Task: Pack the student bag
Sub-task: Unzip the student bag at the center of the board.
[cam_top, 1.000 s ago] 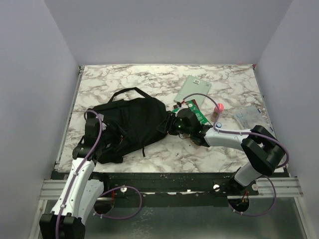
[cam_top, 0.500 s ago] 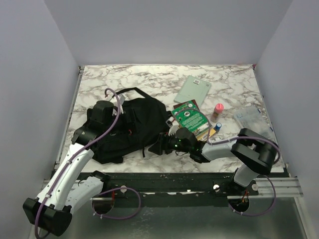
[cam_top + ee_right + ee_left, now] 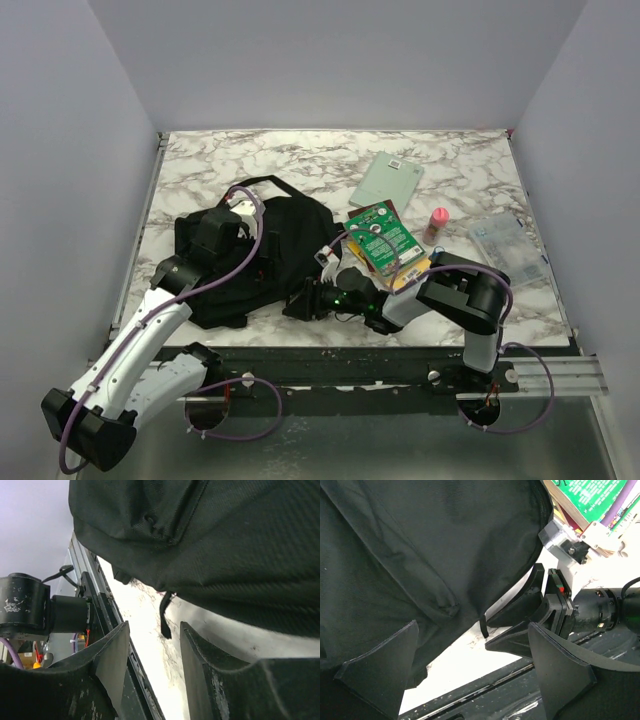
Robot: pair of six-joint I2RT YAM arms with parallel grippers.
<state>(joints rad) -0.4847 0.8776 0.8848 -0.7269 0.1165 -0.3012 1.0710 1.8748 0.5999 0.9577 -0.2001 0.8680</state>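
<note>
The student bag (image 3: 280,250) is a black fabric backpack lying flat at the table's left centre, its top loop pointing to the far side. My left gripper (image 3: 240,255) hovers over the bag's left half; in the left wrist view its fingers (image 3: 471,625) stand wide open above the bag's near edge (image 3: 420,555) with nothing between them. My right gripper (image 3: 295,303) lies low at the bag's near right corner. Its jaws (image 3: 154,624) are open, and a short black pull strap (image 3: 165,615) hangs from the bag's hem (image 3: 225,545) just ahead of them, untouched.
A green book (image 3: 385,238) tops a small stack right of the bag, behind my right arm. A pale green notebook (image 3: 388,180), a pink-capped bottle (image 3: 438,220) and a clear plastic case (image 3: 507,240) lie farther right. The metal rail (image 3: 330,355) borders the near edge.
My left arm swung from the bag's left edge to above it and opened wider. My right gripper slid left and nearer, from the bag's right edge to its near corner.
</note>
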